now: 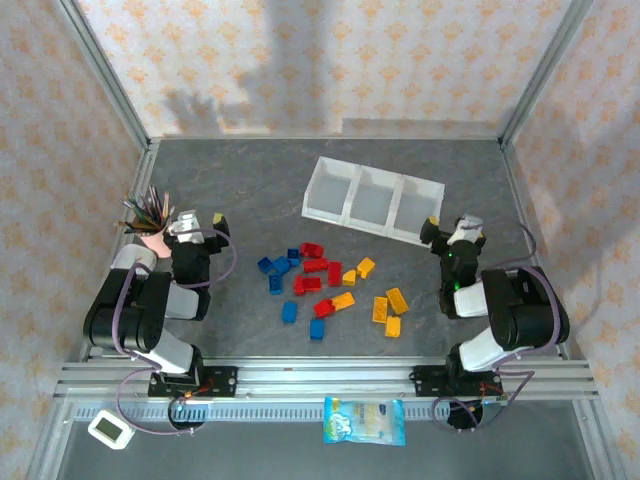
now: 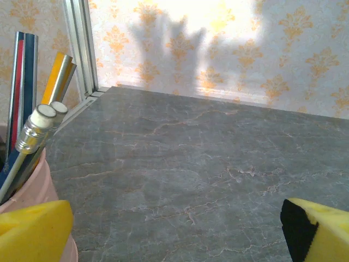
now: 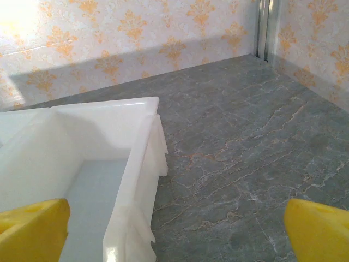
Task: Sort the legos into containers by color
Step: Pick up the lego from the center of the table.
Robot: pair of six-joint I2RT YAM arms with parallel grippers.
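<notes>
We find the white plastic compartment tray (image 3: 136,164) cut off left and below at the right wrist, the pink pencil cup (image 2: 38,188) cropped at the left wrist, the small coloured plastic bricks (image 1: 313,266) too tiny for studs.

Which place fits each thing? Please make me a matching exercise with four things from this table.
Things:
1 blue bricks
2 orange bricks
3 white tray
4 pink cup

Places:
A far left, apart from the bricks
B left part of the brick group
C behind the bricks, toward the far wall
D right part of the brick group

Pairs: 1-B, 2-D, 3-C, 4-A
</notes>
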